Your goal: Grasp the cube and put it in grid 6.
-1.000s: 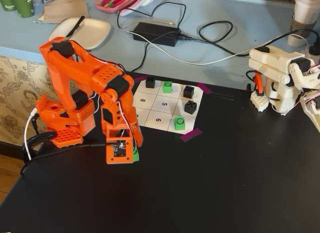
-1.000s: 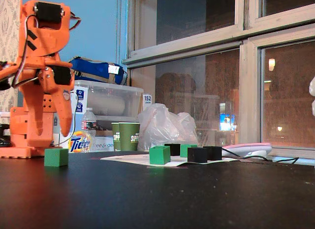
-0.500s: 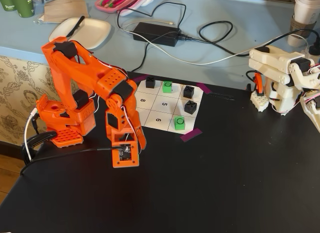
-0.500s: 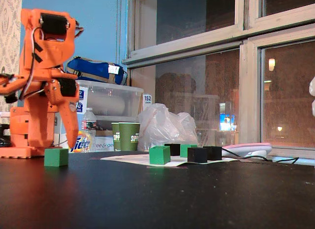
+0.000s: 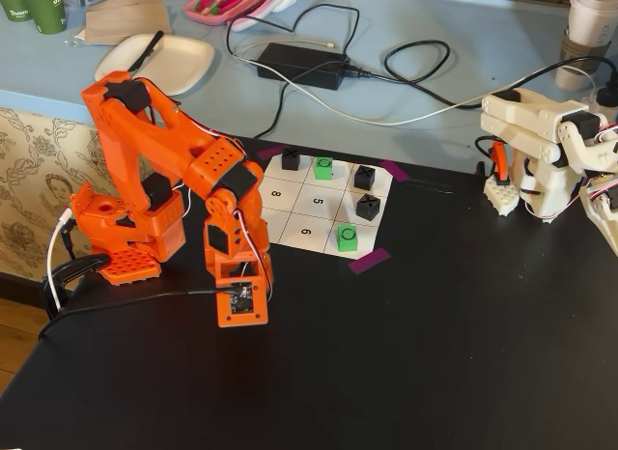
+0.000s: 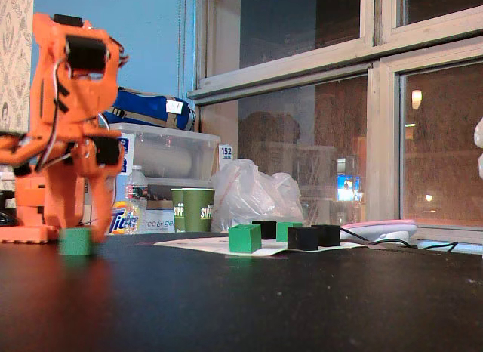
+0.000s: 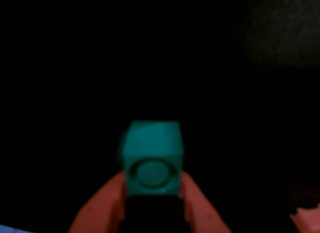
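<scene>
The green cube (image 7: 152, 155) with an O sits between my two orange fingers (image 7: 107, 203), which touch its sides. In a fixed view the cube (image 6: 75, 241) rests on the black table under my gripper (image 6: 84, 235), left of the board. In a fixed view from above, my gripper (image 5: 240, 321) points down and hides the cube. Grid 6 (image 5: 306, 232) is a bare white cell on the near row of the board, beside cell 5 (image 5: 319, 201).
The board (image 5: 290, 210) holds two green cubes (image 5: 348, 239) (image 5: 323, 167) and three black cubes (image 5: 368, 208). A white arm (image 5: 550, 151) stands at the right. Purple tape (image 5: 368, 260) marks the board's corners. Cables and a power brick (image 5: 299, 64) lie behind.
</scene>
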Tool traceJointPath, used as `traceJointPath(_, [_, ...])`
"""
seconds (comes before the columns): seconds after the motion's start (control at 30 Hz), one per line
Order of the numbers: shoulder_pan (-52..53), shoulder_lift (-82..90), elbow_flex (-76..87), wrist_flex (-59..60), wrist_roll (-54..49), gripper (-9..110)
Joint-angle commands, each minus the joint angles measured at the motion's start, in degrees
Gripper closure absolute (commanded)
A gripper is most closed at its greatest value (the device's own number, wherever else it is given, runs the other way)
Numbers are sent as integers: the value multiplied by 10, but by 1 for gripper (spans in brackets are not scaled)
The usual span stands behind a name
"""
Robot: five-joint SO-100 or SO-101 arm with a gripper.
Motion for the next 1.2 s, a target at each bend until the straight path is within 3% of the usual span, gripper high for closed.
traceJointPath(0.0, [-5,33,16,-25,7,101])
traceJointPath(0.3, [-13,34,18,-33,25,101])
traceJointPath(0.57, [-47,82,-101,86,58,101])
traceJointPath(0.87, [-176,158,-301,272,130,101])
traceJointPath(1.17, [-276,85,-346,255,163,101])
